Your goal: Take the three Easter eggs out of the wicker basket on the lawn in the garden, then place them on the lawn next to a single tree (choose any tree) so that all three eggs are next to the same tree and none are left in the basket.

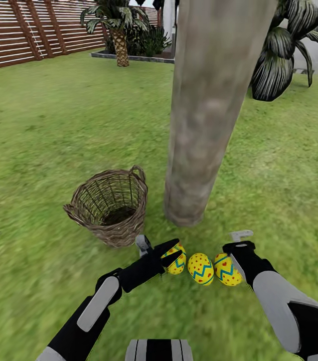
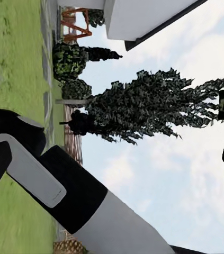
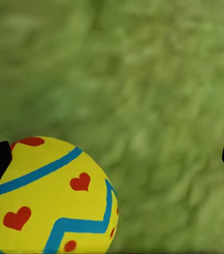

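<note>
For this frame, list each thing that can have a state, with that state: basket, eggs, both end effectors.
Wicker basket: upright on the lawn, no eggs inside.
Easter eggs: three in a row on the grass near the tree.
Left end effector: at the leftmost egg; holding nothing.
Right end effector: open, beside the rightmost egg.

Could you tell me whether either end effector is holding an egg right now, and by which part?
Neither is holding an egg: the left end effector overlaps one Easter egg, the right end effector another.

Head high; wrists low, diverging.
</note>
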Tool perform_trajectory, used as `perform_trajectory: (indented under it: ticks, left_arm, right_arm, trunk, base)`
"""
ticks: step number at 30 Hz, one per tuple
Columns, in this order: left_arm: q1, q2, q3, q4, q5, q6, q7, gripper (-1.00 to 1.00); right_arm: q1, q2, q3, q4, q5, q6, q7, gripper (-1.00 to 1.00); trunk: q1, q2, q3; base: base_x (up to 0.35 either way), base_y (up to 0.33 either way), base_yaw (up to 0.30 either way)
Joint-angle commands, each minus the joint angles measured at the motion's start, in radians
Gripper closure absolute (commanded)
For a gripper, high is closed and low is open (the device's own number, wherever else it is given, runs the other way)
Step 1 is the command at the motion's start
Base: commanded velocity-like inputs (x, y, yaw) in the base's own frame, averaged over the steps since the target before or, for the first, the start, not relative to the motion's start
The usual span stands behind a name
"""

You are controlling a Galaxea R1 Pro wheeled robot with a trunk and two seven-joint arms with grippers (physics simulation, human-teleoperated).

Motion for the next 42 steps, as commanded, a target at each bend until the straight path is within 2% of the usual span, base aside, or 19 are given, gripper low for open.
perform_trajectory:
  ticks: [1,2,4,5,8,10,11,14,16,20,25,27,29,30,31,34,35,38,42]
  left_arm:
    - [-0.011,0.005,0.000,0.002,0.007,0.013,0.000,-1.00]
    - [-0.037,0.023,0.000,0.006,0.008,0.035,0.000,-1.00]
    - [-0.042,0.029,0.001,0.006,0.008,0.039,0.000,-1.00]
    - [-0.044,0.039,0.001,0.005,0.008,0.041,0.000,-1.00]
    - [-0.045,0.057,0.000,0.004,0.007,0.042,0.000,-1.00]
    - [-0.046,0.080,0.001,-0.003,0.010,0.045,-0.001,-1.00]
    - [-0.046,0.088,0.002,-0.006,0.012,0.050,-0.001,-1.00]
    - [-0.046,0.109,0.002,-0.009,0.016,0.082,-0.001,-1.00]
    - [-0.045,0.127,0.003,-0.003,0.012,0.125,-0.001,-1.00]
    - [-0.043,0.155,-0.001,0.014,0.007,0.139,0.001,-1.00]
    - [-0.042,0.175,-0.004,0.118,-0.001,0.137,0.003,-1.00]
    - [-0.042,0.196,-0.003,0.182,-0.043,0.136,0.003,-1.00]
    - [-0.042,0.209,-0.002,0.207,-0.085,0.134,0.002,-1.00]
    - [-0.041,0.230,-0.001,0.230,-0.139,0.132,0.002,-1.00]
    - [-0.039,0.239,-0.001,0.241,-0.161,0.131,0.002,-1.00]
    - [-0.036,0.254,0.000,0.280,-0.191,0.128,0.002,-1.00]
    - [-0.035,0.262,0.000,0.341,-0.202,0.126,0.002,-1.00]
    - [-0.034,0.264,0.000,0.397,-0.221,0.110,0.002,-1.00]
    - [-0.034,0.263,-0.002,0.457,-0.280,0.076,0.002,-1.00]
  right_arm:
    - [0.000,-0.008,-0.004,-0.001,0.006,0.010,0.036,-1.00]
    - [0.001,-0.051,-0.004,0.009,0.005,0.048,0.200,-1.00]
    - [0.003,-0.074,-0.004,0.013,0.004,0.069,0.287,-1.00]
    - [0.004,-0.089,-0.004,0.015,0.004,0.086,0.351,-1.00]
    - [0.006,-0.122,-0.004,0.016,0.004,0.124,0.482,-1.00]
    - [0.009,-0.146,-0.003,0.020,0.007,0.148,0.617,-1.00]
    - [0.012,-0.148,-0.003,0.024,0.008,0.150,0.635,-1.00]
    - [0.017,-0.151,-0.002,0.049,0.009,0.152,0.658,-1.00]
    - [0.019,-0.152,-0.001,0.103,0.012,0.152,0.667,-1.00]
    - [0.019,-0.154,0.000,0.159,0.014,0.151,0.670,-1.00]
    - [0.037,-0.152,0.001,0.207,0.018,0.145,0.671,-1.00]
    - [0.056,-0.150,0.003,0.215,0.020,0.142,0.672,-1.00]
    - [0.066,-0.150,0.003,0.217,0.024,0.138,0.672,-1.00]
    - [0.076,-0.149,0.004,0.218,0.032,0.127,0.672,-1.00]
    - [0.078,-0.148,0.004,0.219,0.037,0.121,0.672,-1.00]
    - [0.082,-0.147,0.004,0.220,0.047,0.105,0.672,-1.00]
    - [0.090,-0.146,0.004,0.220,0.051,0.098,0.672,-1.00]
    - [0.106,-0.146,0.004,0.220,0.052,0.095,0.670,-1.00]
    - [0.132,-0.144,0.004,0.220,0.052,0.092,0.662,-1.00]
  trunk:
    - [-0.001,0.000,0.003]
    - [-0.001,0.000,0.007]
    - [-0.002,0.001,0.015]
    - [-0.002,0.001,0.019]
    - [-0.004,0.002,0.030]
    - [-0.005,0.002,0.038]
    - [-0.005,0.002,0.042]
    - [-0.006,0.003,0.054]
    - [-0.007,0.004,0.061]
    - [-0.009,0.004,0.077]
    - [-0.011,0.006,0.096]
    - [-0.012,0.006,0.104]
    - [-0.013,0.007,0.112]
    - [-0.014,0.007,0.115]
    - [-0.014,0.007,0.119]
    - [-0.015,0.008,0.131]
    - [-0.016,0.008,0.135]
    - [-0.017,0.009,0.146]
    - [-0.019,0.010,0.162]
  base:
    - [0.000,0.000,0.000]
    - [-0.138,0.000,0.000]
    - [-0.230,0.000,0.000]
    - [-0.292,0.000,0.000]
    - [-0.315,0.000,0.000]
    - [-0.330,0.000,0.000]
    - [-0.332,0.000,0.000]
    - [-0.322,0.000,0.000]
    - [-0.137,0.000,0.000]
    - [-0.032,0.000,0.000]
    - [-0.004,0.000,0.000]
    - [0.000,0.000,0.000]
    - [0.000,0.000,0.000]
    - [0.000,0.000,0.000]
    - [0.000,0.000,0.000]
    - [0.000,0.000,0.000]
    - [0.000,0.000,0.000]
    - [0.000,0.000,0.000]
    - [0.000,0.000,0.000]
